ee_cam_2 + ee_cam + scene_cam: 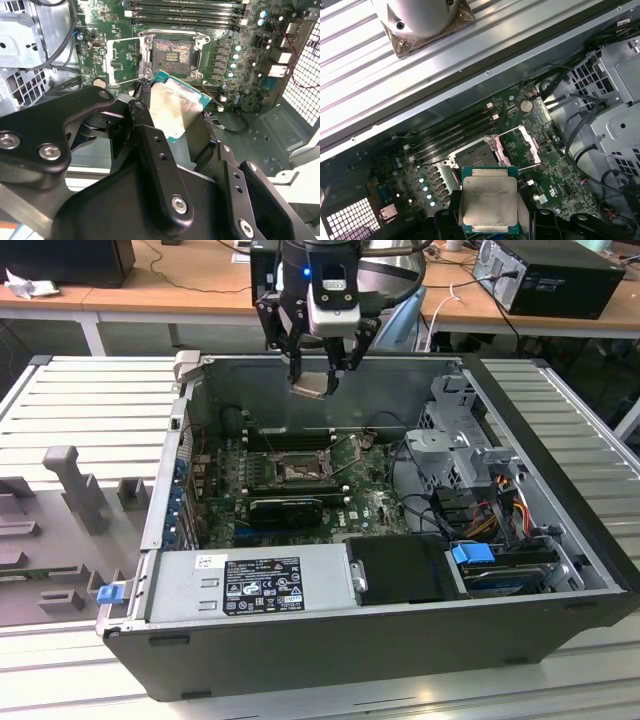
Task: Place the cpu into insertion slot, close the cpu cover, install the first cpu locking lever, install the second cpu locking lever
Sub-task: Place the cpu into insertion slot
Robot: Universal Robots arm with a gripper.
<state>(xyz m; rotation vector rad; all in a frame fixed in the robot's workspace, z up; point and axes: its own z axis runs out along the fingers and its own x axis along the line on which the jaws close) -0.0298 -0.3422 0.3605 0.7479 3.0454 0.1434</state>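
Ribbed bench panels point(90, 400), open computer case point(330, 640); exterior view: gripper point(318, 382) clamped on the cpu point(312, 386), well above the insertion slot point(297, 472). Second wrist view: cpu tilted, cpu cover point(122, 60) flipped open beside the insertion slot. First wrist view: insertion slot bare. Likely risk: tilted descent bends socket pins

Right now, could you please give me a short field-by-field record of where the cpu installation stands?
gripper: gripper shut on the cpu, above the open computer case
cpu: cpu held in the air, metal top showing in both wrist views, not in the slot
insertion slot: insertion slot empty and uncovered, on the green motherboard
cpu cover: cpu cover swung open beside the slot
progress: no step finished yet
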